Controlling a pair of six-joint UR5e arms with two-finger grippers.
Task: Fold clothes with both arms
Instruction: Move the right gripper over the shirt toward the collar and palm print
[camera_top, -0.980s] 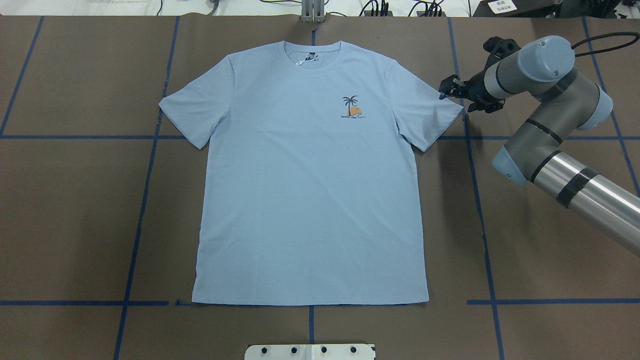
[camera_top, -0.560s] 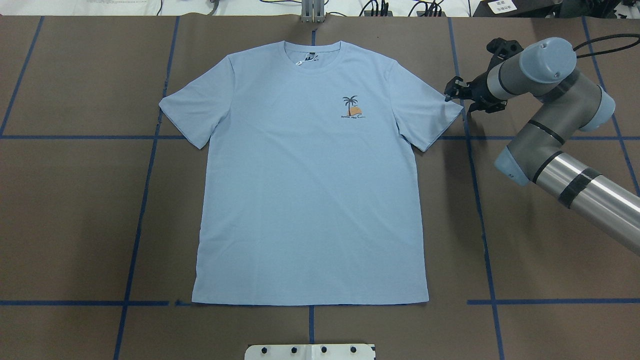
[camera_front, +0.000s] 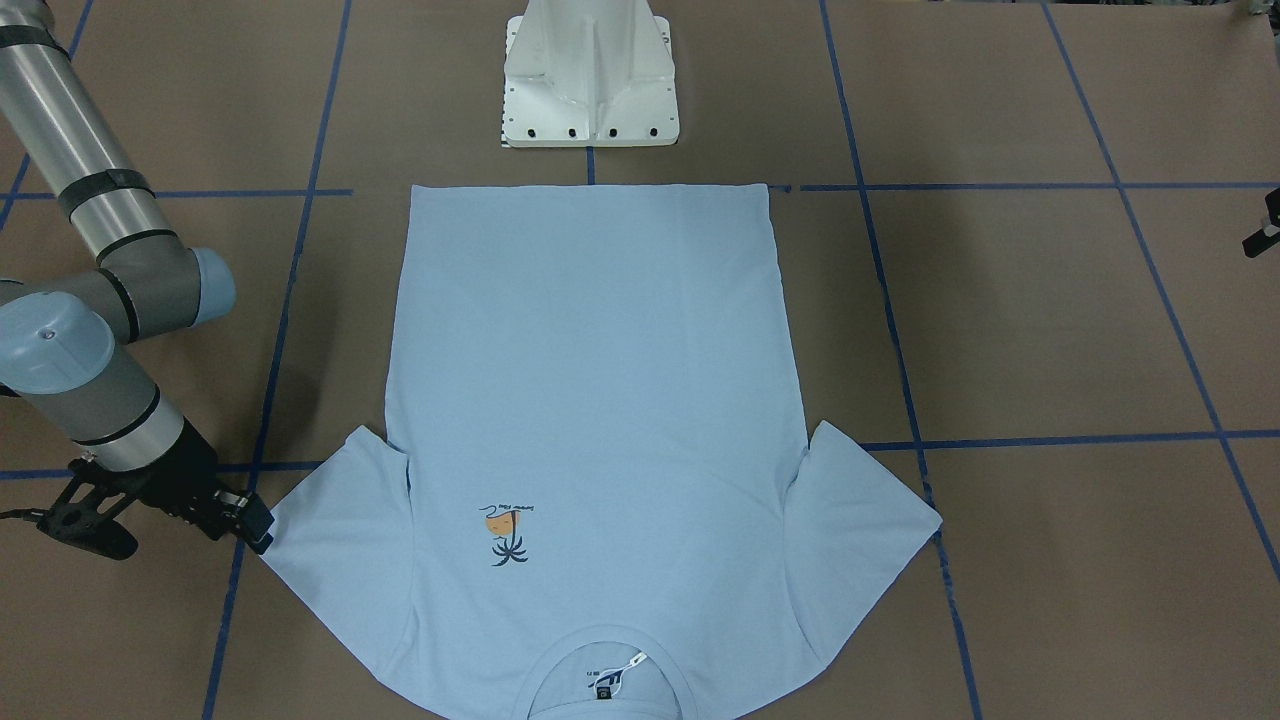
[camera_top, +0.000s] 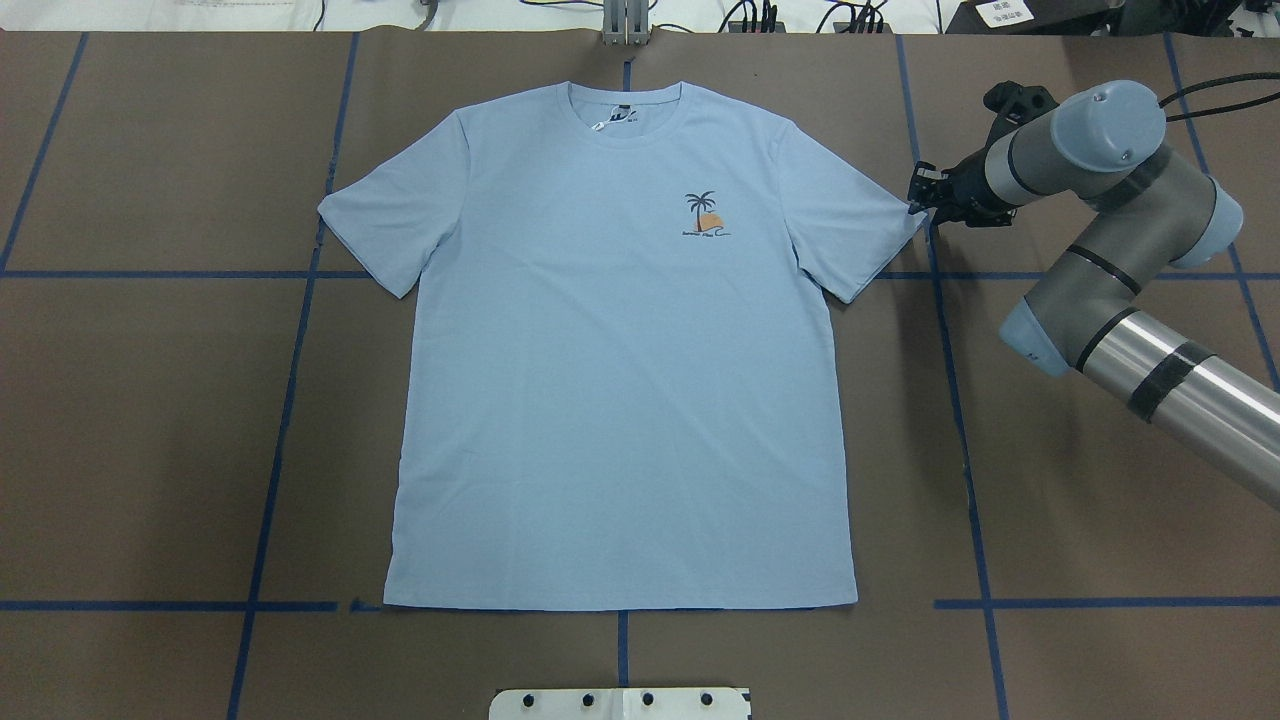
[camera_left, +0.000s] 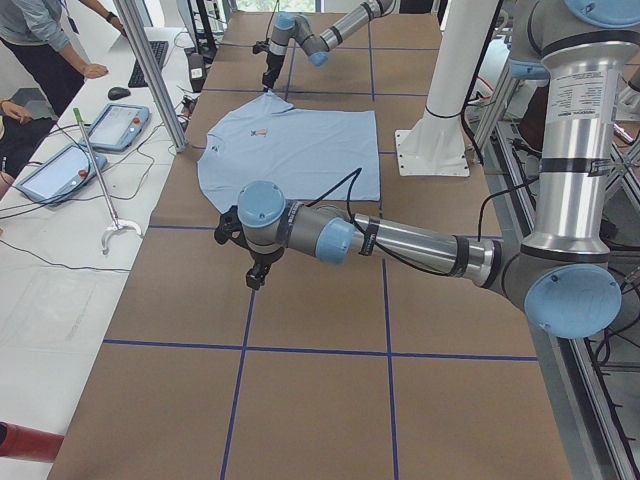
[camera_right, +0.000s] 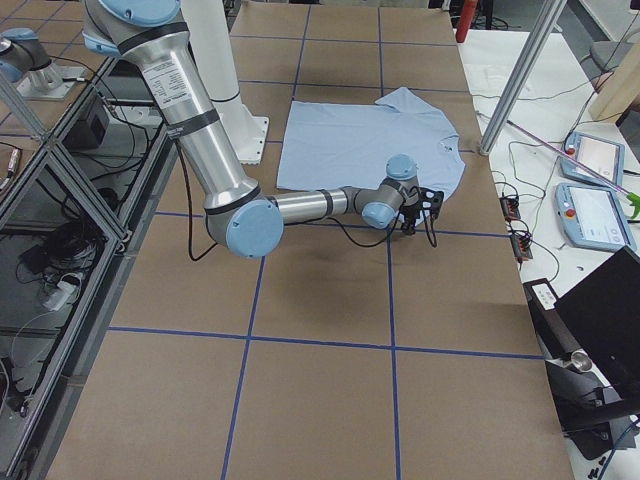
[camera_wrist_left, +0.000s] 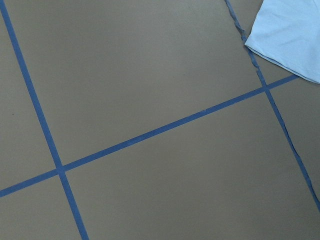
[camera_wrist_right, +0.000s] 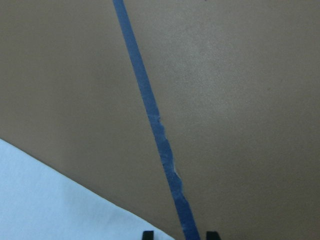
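The light blue T-shirt (camera_top: 620, 380) lies flat and face up in the middle of the table, collar at the far side, palm print (camera_top: 705, 215) on the chest. My right gripper (camera_top: 917, 192) is low at the outer edge of the shirt's right-hand sleeve (camera_top: 860, 225), also seen in the front-facing view (camera_front: 258, 525). In the right wrist view its fingertips (camera_wrist_right: 147, 234) stand apart, empty, with the sleeve edge (camera_wrist_right: 50, 205) beside them. My left gripper (camera_left: 255, 275) hangs over bare table well left of the shirt; I cannot tell its state. The left wrist view shows only a sleeve corner (camera_wrist_left: 292, 35).
The brown table (camera_top: 150, 400) is crossed by blue tape lines (camera_top: 280, 400). The white pedestal base (camera_front: 590, 80) stands at the near edge behind the shirt's hem. Operators, tablets (camera_left: 120, 125) and a metal post (camera_left: 155, 70) are at the far side.
My right gripper has shifted a little to the right, from over the sleeve to its outer edge. The shirt has not moved.
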